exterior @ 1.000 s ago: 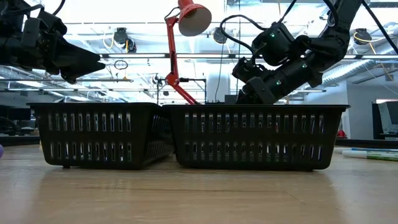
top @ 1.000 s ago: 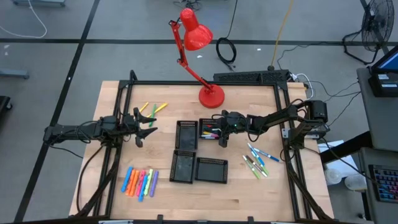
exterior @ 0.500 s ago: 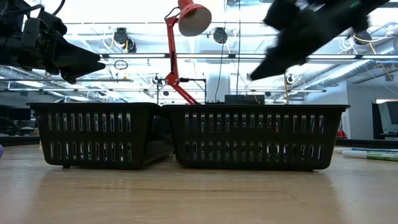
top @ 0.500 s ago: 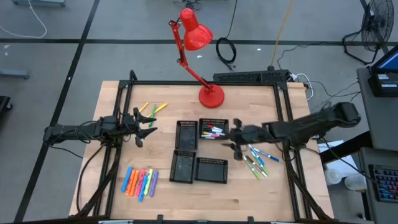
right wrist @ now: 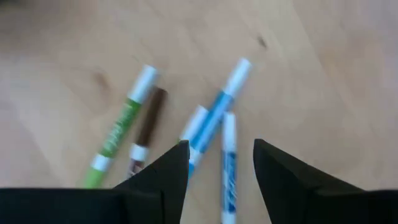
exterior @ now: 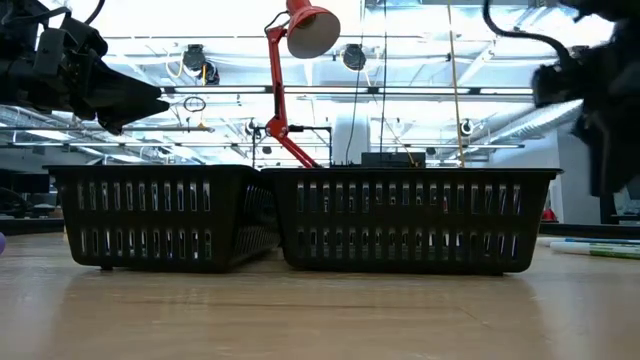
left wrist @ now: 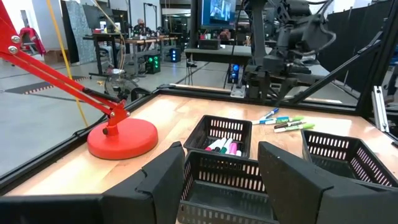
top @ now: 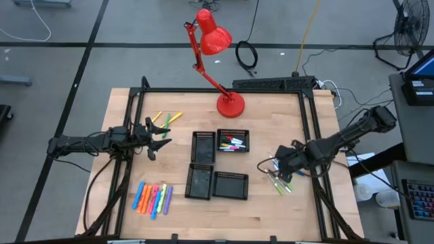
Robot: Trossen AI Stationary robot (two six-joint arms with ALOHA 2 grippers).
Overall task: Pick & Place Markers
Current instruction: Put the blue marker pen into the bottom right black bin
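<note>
Several loose blue, green and brown markers lie flat on the table at the right; they also show in the right wrist view. My right gripper hovers over them, open and empty, fingers pointing down. More markers lie in the far right black mesh tray. My left gripper waits open and empty left of the trays. Neon highlighters lie at the near left, and a few yellow-green markers at the far left.
Three other black mesh trays stand mid-table. A red desk lamp stands at the far edge, its arm reaching over the table. A black frame rims the table.
My right gripper has swung away from above the far right tray toward the table's right and near edges. It has tipped downward and now hangs over the loose markers at the right.
</note>
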